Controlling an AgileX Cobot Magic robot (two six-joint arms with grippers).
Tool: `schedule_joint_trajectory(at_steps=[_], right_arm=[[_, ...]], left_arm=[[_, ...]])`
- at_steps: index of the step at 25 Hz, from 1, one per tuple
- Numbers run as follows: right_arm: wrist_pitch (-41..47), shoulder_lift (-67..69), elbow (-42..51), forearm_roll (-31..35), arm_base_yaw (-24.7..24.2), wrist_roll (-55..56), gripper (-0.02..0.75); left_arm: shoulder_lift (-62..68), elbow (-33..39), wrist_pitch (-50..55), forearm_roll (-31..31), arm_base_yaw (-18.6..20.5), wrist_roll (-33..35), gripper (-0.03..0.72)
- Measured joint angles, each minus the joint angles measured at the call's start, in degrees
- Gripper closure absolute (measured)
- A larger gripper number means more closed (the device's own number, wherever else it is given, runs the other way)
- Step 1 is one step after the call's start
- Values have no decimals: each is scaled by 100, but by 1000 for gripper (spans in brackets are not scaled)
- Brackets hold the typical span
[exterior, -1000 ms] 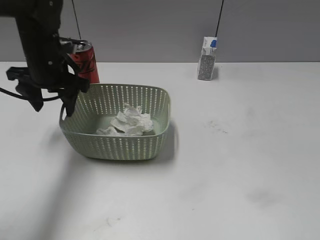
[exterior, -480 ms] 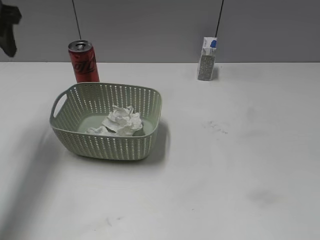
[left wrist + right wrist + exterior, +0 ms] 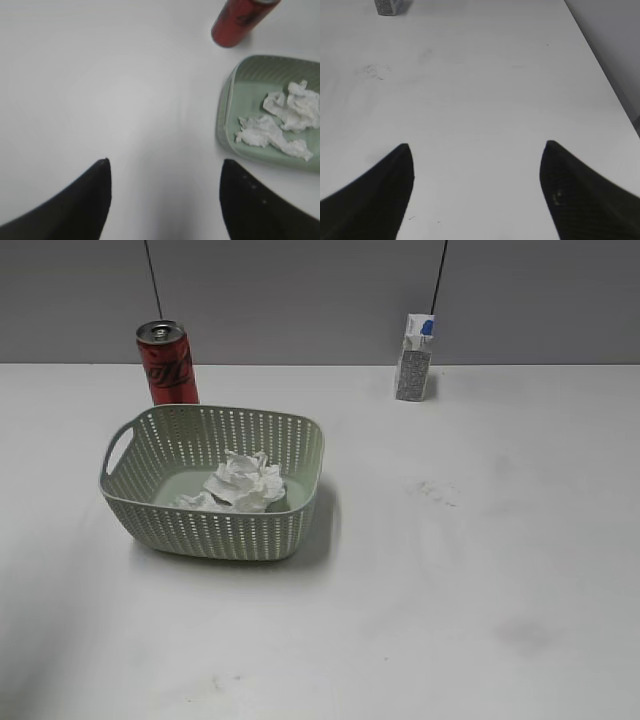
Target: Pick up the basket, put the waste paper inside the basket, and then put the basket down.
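Basket (image 3: 215, 525) slotted green plastic, crumpled waste paper (image 3: 245, 483) inside, both jaws wide

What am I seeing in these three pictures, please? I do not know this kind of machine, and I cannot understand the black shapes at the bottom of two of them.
It is a robot with two arms. The wide picture comes from a camera facing the white table; no arm shows there. The other two come from cameras on the wrists, looking down. The black shapes are gripper fingers: the left gripper and the right gripper, both open and holding nothing. On the table sits a green basket with crumpled waste paper inside. Behind it stands a red can, and further right a small carton.
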Motion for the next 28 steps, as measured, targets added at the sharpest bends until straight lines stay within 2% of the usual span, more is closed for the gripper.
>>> schedule_joint_trajectory(at_steps=[5,14,21,28], right_arm=[[-27,0,2,0,0,-9,145],[-50,0,2,0,0,-380,145],[-54,0,2,0,0,-397,145],[-56,0,2,-176,0,-585,145]], left_arm=[[-1419,1351,-8,-38,0,0,187],[-4403,3551,-615,-80,0,0,208],[-6364,4662,-615,63,0,5,208],[-7344,4946,-980,272,0,31,236]])
